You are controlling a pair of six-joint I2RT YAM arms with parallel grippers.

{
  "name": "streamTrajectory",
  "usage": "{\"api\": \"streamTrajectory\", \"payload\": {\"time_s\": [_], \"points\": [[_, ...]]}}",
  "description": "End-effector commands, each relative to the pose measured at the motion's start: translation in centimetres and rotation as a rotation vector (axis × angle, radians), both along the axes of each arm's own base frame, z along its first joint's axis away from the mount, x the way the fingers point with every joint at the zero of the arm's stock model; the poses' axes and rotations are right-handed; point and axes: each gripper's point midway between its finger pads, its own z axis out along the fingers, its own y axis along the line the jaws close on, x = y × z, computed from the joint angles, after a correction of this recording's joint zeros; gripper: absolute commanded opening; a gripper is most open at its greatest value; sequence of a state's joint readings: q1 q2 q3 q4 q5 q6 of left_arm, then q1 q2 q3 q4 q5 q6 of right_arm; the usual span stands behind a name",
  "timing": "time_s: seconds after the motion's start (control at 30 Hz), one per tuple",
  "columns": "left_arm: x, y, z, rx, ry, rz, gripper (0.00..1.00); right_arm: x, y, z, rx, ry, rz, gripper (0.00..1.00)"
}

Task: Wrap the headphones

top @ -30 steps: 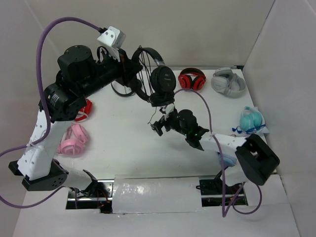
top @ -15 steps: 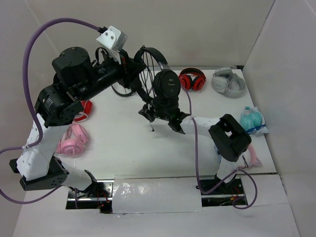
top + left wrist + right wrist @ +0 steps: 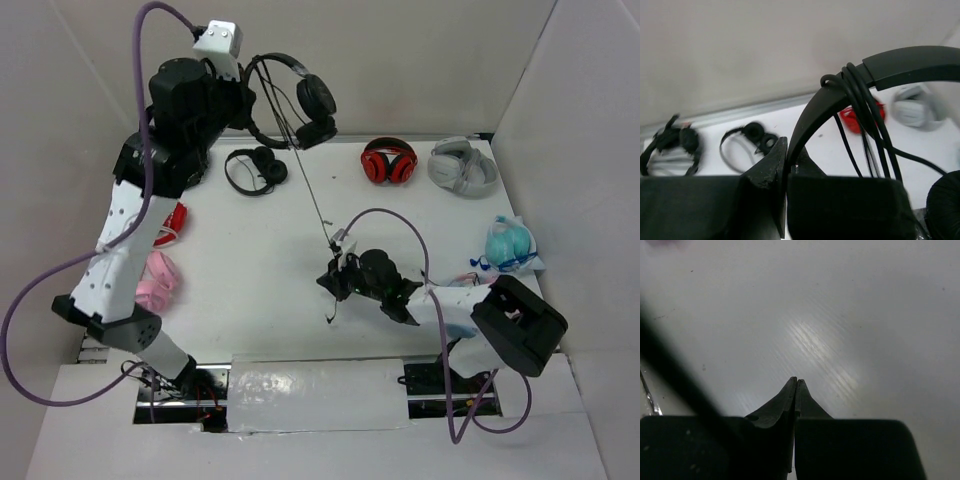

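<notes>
The headphones (image 3: 316, 97) hang in the air at the back. My left gripper (image 3: 250, 108) is shut on their thin black headband (image 3: 910, 62), which runs between the jaws (image 3: 786, 150). Several turns of cable (image 3: 855, 82) loop round the band. From there the cable (image 3: 312, 195) runs in a straight, taut line down to my right gripper (image 3: 334, 278), low over the table and shut on it. Its loose end (image 3: 330, 318) lies just beyond. In the right wrist view the fingertips (image 3: 795, 382) meet, and the cable is a blurred dark band (image 3: 675, 375) at the left.
On the table lie small black headphones (image 3: 255, 168), red ones (image 3: 389, 162), grey ones (image 3: 462, 165), a teal pair (image 3: 510, 243) at the right wall and a pink pair (image 3: 155, 282) by the left arm. White walls close in the back and right.
The left arm has moved the headphones back. The right gripper moved from near the ear cups down and toward the front, then closed on the cable, which is now straight.
</notes>
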State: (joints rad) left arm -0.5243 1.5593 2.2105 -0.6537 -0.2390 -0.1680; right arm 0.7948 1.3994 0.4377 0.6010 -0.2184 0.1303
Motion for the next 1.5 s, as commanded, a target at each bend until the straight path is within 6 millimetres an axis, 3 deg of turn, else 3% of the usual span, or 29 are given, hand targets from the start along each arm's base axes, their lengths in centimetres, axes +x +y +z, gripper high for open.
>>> {"api": "streamTrajectory", "payload": {"time_s": [0.0,0.17,0.2,0.3,0.33,0.37,0.4,0.47,0.5,0.57,0.6,0.67,0.7,0.8,0.87,0.9,0.93,0.97,1.0,1.03,1.07,1.1,1.13,1.17,1.2,1.23,1.3,1.43,1.47], "points": [[2.7,4.7,1.9,-0.106,-0.040,0.159,0.00,0.2,-1.4,-0.1,0.036,0.050,-0.174,0.00],[6.2,9.4,-1.5,-0.164,0.071,0.255,0.00,-1.1,-2.5,-2.2,-0.040,0.106,-0.243,0.00],[6.9,11.5,-2.1,-0.171,0.084,0.309,0.00,-1.3,-2.8,-2.5,-0.051,0.115,-0.266,0.00],[8.7,14.1,-5.1,-0.192,0.170,0.397,0.00,-2.4,-2.8,-1.9,-0.053,0.099,-0.274,0.00],[9.7,15.2,-6.3,-0.184,0.184,0.453,0.00,-1.9,-2.7,-0.2,-0.042,0.053,-0.296,0.00],[10.6,16.1,-8.2,-0.166,0.218,0.517,0.00,-3.1,-2.6,0.4,-0.097,0.019,-0.299,0.00],[11.1,16.5,-9.2,-0.155,0.239,0.551,0.00,-2.3,-2.5,2.2,-0.067,-0.023,-0.331,0.00],[12.4,16.7,-12.3,-0.123,0.296,0.594,0.00,-3.6,-2.4,3.7,-0.110,-0.072,-0.317,0.00],[12.8,16.8,-13.7,-0.121,0.332,0.610,0.00,-3.1,-2.3,6.9,-0.070,-0.126,-0.343,0.00],[13.8,16.5,-16.6,-0.122,0.406,0.614,0.00,-3.7,-2.7,8.9,-0.094,-0.172,-0.346,0.00],[14.0,15.9,-17.8,-0.135,0.439,0.609,0.00,-3.2,-3.1,11.9,-0.060,-0.212,-0.380,0.00],[14.3,15.2,-20.4,-0.107,0.498,0.607,0.00,-2.9,-4.3,14.2,-0.113,-0.298,-0.392,0.00],[14.3,15.1,-21.2,-0.083,0.504,0.616,0.00,-2.6,-4.6,16.8,-0.088,-0.333,-0.408,0.00],[14.2,11.1,-23.8,0.019,0.510,0.535,0.00,-1.4,-6.1,21.6,-0.130,-0.495,-0.416,0.00],[13.7,9.1,-25.8,0.067,0.538,0.484,0.00,-1.2,-5.3,24.8,-0.135,-0.609,-0.301,0.00],[13.1,7.6,-27.3,0.114,0.553,0.469,0.00,-0.3,-5.8,25.2,-0.171,-0.629,-0.277,0.00],[13.1,6.6,-27.4,0.152,0.527,0.439,0.00,-0.3,-4.6,25.2,-0.201,-0.667,-0.175,0.00],[12.8,5.7,-27.9,0.178,0.524,0.417,0.00,0.1,-4.5,26.9,-0.198,-0.694,-0.159,0.00],[11.3,3.0,-29.1,0.220,0.542,0.325,0.00,1.7,-4.7,26.9,-0.261,-0.714,-0.144,0.00],[11.4,3.0,-29.0,0.216,0.536,0.324,0.00,1.5,-4.4,26.9,-0.254,-0.715,-0.125,0.00],[10.2,1.6,-30.7,0.239,0.563,0.273,0.00,2.7,-5.1,28.4,-0.268,-0.760,-0.143,0.00],[9.5,0.6,-31.0,0.240,0.559,0.231,0.00,3.2,-5.4,28.9,-0.273,-0.775,-0.142,0.00],[8.5,-0.7,-29.8,0.243,0.524,0.144,0.00,3.4,-4.4,28.9,-0.265,-0.783,-0.076,0.00],[8.1,-2.7,-29.1,0.230,0.460,0.092,0.00,3.8,-4.5,30.6,-0.251,-0.815,-0.064,0.00],[6.4,-2.9,-29.7,0.263,0.451,0.062,0.00,4.8,-5.4,30.8,-0.270,-0.807,-0.071,0.00],[5.6,-3.4,-29.4,0.271,0.431,0.044,0.00,4.8,-4.5,31.8,-0.248,-0.826,-0.003,0.00],[3.0,-5.5,-29.4,0.296,0.387,-0.037,0.00,6.5,-5.5,32.0,-0.291,-0.831,0.003,0.00],[-2.5,-10.8,-28.5,0.316,0.320,-0.285,0.00,9.6,-5.4,32.2,-0.329,-0.815,0.047,0.00],[-3.6,-11.3,-28.0,0.328,0.289,-0.330,0.00,11.0,-5.1,30.8,-0.349,-0.773,0.055,0.00]]}}
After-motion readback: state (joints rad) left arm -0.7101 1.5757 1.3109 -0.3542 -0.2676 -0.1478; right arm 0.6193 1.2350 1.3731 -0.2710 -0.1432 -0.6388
